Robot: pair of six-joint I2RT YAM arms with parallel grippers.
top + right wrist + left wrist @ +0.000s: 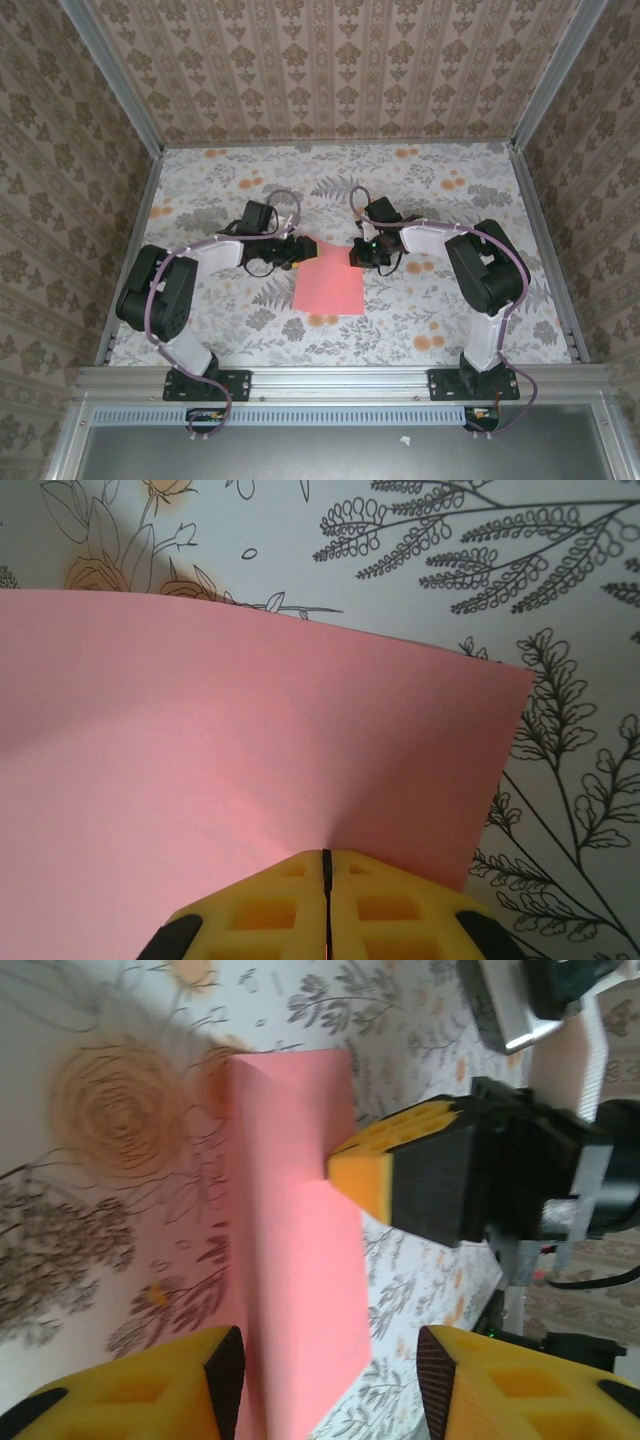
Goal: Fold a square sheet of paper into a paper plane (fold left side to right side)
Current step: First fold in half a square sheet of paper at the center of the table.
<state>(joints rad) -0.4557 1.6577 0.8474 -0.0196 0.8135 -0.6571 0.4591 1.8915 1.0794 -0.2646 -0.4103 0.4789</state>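
Right wrist: right tool is clamped on the sheet at the edge nearest it, and the paper bows up just ahead of the tool. Left wrist: left tool has its fingers apart with the sheet's opposite edge running between them, not gripped. Blurred view, so I can't tell if its lower finger is under the paper or just beside it. Top external: sheet is unfolded between both tools, its left side raised off the table. My read is that the first fold is at the grasp stage. Next move: left tool closes on its edge, lifts, carries it over toward the right tool, and aligns the edges before pressing.
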